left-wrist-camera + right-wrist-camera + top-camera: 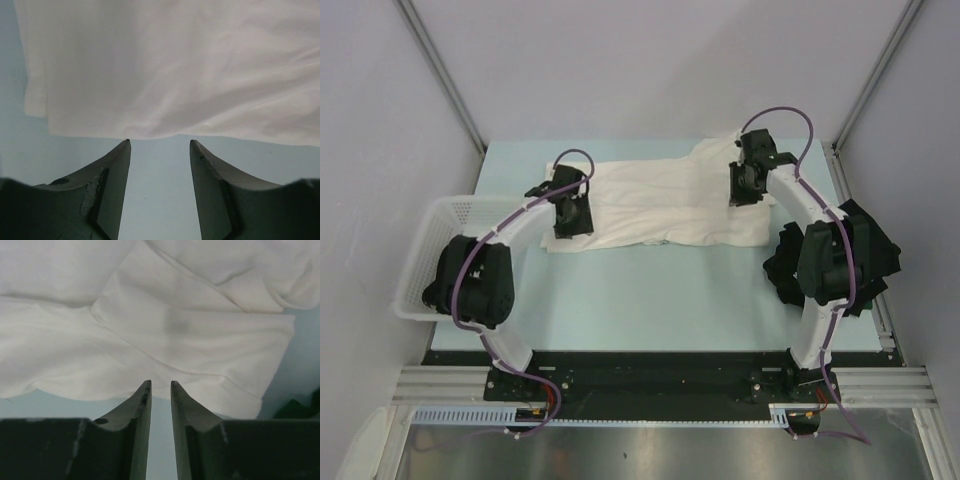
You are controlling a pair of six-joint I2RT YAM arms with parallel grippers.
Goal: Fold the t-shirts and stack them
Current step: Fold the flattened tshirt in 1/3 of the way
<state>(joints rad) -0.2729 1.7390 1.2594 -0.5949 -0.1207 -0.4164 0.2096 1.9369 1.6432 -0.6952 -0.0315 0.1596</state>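
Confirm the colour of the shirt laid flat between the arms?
Cream-white shirt; the top view shows it best.

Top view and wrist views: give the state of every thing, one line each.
Cream-white t-shirt: spread on the table, partly folded over, wrinkled.
Black t-shirts: crumpled heap at the table's right edge.
Basket: upright at the left edge.
Left gripper: jaws open, empty.
Right gripper: jaws narrowly open, empty.

White arms [523,218] with black joints, purple cables [574,152], dark fingers [112,175].
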